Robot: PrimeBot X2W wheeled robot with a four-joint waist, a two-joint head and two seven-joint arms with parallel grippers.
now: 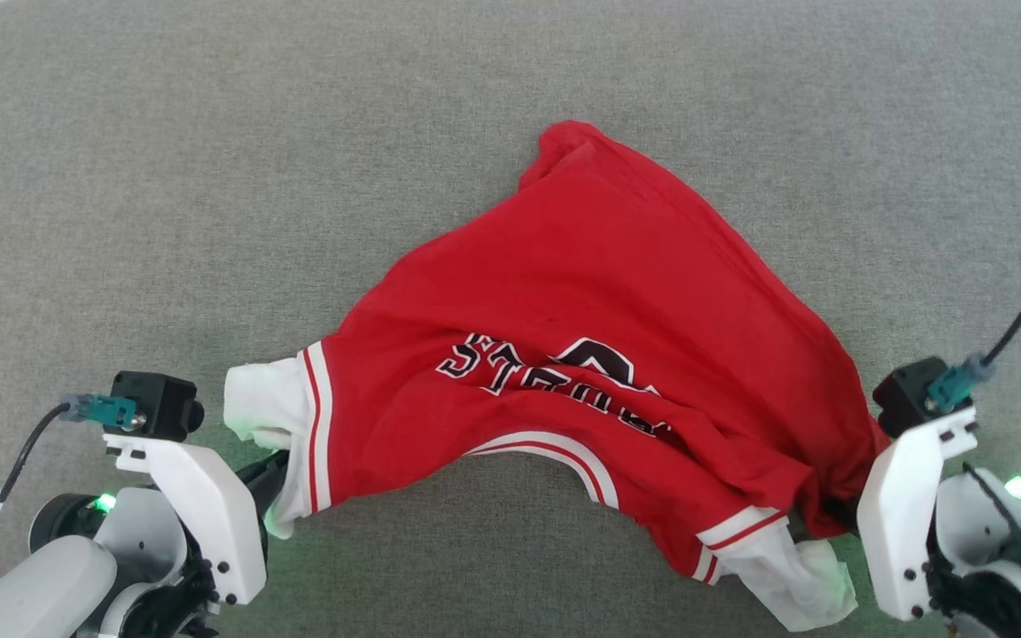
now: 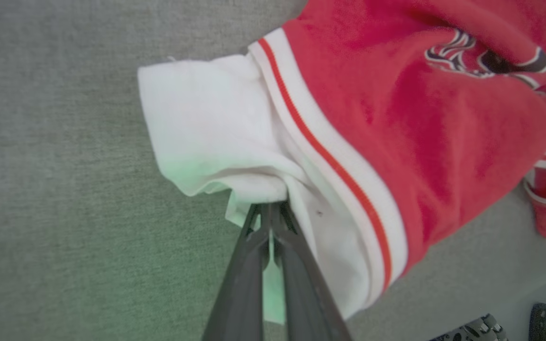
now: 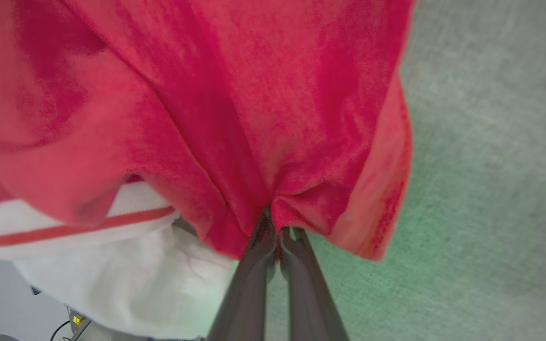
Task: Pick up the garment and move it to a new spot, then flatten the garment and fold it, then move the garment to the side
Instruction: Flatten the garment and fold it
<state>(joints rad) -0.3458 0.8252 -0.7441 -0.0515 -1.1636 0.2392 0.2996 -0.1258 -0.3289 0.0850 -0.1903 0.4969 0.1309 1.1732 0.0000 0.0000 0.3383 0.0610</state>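
Left gripper (image 2: 270, 208): jaws closed tight, pinching white cloth where the left-hand sleeve (image 1: 255, 403) meets its red-white striped trim. In the left wrist view the sleeve bunches just over the fingertips, and a scrap of white shows between the fingers (image 2: 242, 284).

The garment (image 1: 581, 292) sits centre-frame on the grey fabric surface (image 1: 165, 177), chest side up. It's stretched between the two grippers along its near edge, and it narrows to a crumpled point at the far end. It's wrinkled, not flat. The black white-outlined lettering (image 1: 555, 372) is creased and partly swallowed by a fold, so I can't read it. The striped neck trim (image 1: 546, 447) curves along the near edge between the grippers.

The right-hand sleeve (image 1: 794, 567) hangs loose, white, just beside the right gripper.

Right gripper (image 3: 275, 225): jaws closed, clamped on gathered red body cloth above that sleeve. The folds fan out from the pinch. Green light glows on the surface near both wrists.
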